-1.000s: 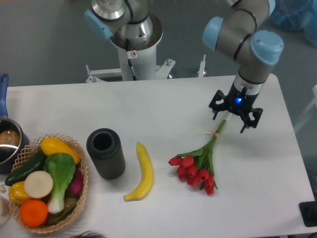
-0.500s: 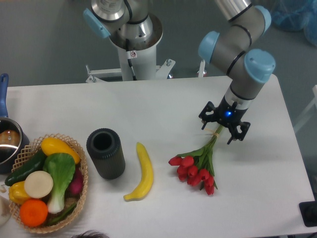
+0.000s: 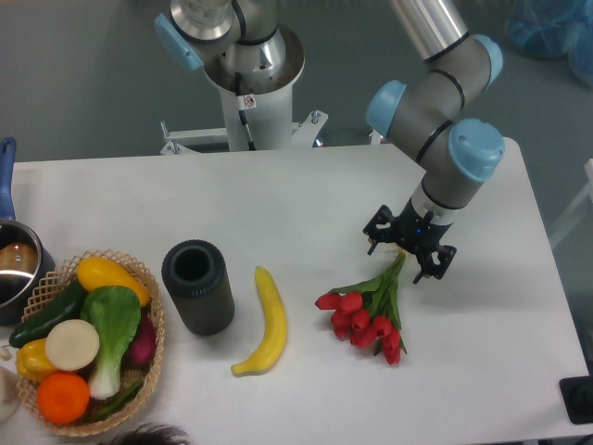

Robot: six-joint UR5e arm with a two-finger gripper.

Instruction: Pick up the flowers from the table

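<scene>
Now my gripper hangs over the stems of the flowers lying on the table, jaws spread and, it seems, straddling them, so next I should drop, pinch, then lift

You see a smooth matt white table, a woven wicker basket, a matt black ribbed cylinder and a glossy yellow banana.

Grey floor, blue plastic bag top right
</scene>
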